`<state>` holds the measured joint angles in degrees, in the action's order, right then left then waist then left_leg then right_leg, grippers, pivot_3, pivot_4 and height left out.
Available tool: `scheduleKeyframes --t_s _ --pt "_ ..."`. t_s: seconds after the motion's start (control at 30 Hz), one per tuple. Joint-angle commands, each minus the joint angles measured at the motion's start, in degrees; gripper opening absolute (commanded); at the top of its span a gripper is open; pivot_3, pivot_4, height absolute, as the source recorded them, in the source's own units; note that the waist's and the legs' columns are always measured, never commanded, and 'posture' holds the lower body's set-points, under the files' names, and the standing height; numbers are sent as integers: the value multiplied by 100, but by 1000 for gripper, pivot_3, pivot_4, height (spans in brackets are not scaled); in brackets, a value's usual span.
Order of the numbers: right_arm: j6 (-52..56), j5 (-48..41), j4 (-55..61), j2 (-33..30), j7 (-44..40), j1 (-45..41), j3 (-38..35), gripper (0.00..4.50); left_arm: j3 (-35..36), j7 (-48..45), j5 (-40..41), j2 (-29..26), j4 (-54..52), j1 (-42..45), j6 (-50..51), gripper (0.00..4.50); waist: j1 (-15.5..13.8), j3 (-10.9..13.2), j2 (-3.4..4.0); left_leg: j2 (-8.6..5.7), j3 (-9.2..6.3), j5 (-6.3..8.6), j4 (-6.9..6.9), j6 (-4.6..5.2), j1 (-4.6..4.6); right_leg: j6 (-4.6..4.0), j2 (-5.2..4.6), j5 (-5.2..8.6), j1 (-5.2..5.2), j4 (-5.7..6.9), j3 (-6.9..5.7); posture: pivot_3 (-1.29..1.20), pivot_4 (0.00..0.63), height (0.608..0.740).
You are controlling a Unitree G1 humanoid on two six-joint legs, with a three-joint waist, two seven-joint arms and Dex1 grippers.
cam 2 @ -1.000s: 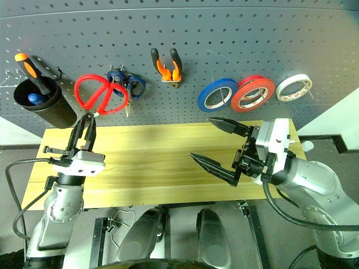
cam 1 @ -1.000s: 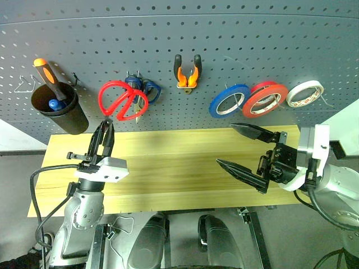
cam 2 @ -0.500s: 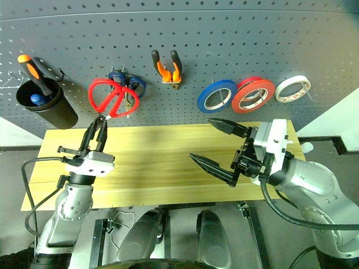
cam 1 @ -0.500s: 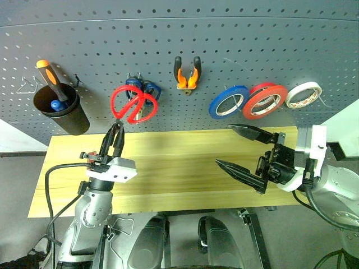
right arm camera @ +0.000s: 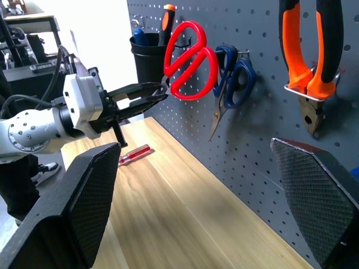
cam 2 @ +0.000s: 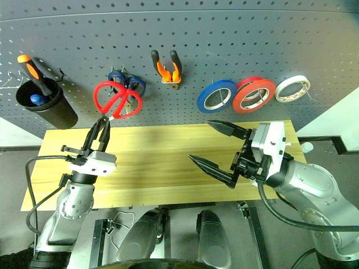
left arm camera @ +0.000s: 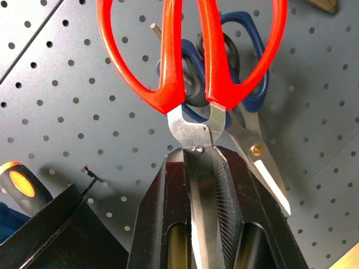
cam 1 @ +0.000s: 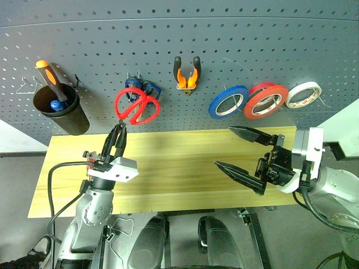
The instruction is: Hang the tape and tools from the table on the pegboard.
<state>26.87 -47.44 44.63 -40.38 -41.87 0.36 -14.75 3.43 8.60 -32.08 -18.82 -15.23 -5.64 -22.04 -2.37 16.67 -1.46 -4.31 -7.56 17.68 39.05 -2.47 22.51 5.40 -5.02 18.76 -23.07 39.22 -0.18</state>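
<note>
You've got four tape rolls – blue roll (cam 1: 229, 101), two red tapes (cam 1: 265, 100), cream roll (cam 1: 304, 94) – two scissors, red-handled scissors (cam 1: 136, 106), blue-handled scissors (cam 1: 150, 89), one pliers (cam 1: 187, 73), three screwdrivers, orange-black screwdriver (cam 1: 49, 75), blue screwdriver (right arm camera: 134, 153), red screwdriver, one black cup (cam 1: 63, 112).

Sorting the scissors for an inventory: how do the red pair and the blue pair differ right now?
The red-handled scissors have larger loops; the blue-handled scissors have smaller ones. The left gripper clamps the red pair's blades, handles up; the blue pair hangs free behind it on the pegboard. Both have steel blades.
</note>
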Motion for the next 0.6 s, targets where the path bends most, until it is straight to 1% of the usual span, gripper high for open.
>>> scheduleKeyframes --t_s 0.03,0.2,0.47,0.6 --pt "-65 -51 201 -49 29 -39 -10 4500 25 129 -42 -60 96 164 -131 245 -1 0 0 0 0 0 0 0 0 0 0 0 0 0 0 54 253 725" --pt "-13 -77 264 -89 79 -24 -23 4500 -113 226 -87 -37 408 544 -168 245 1 0 0 0 0 0 0 0 0 0 0 0 0 0 0 42 255 725" --pt "5 -205 381 -162 194 12 -98 4500 -262 590 -172 -82 1374 1087 -294 245 14 0 0 0 0 0 0 0 0 0 0 0 -1 0 0 31 259 725" --pt "2 -240 436 -190 252 55 -122 4500 -238 663 -125 -33 1752 1213 -59 245 10 0 0 0 0 0 0 0 0 0 0 0 -1 0 0 25 258 725"
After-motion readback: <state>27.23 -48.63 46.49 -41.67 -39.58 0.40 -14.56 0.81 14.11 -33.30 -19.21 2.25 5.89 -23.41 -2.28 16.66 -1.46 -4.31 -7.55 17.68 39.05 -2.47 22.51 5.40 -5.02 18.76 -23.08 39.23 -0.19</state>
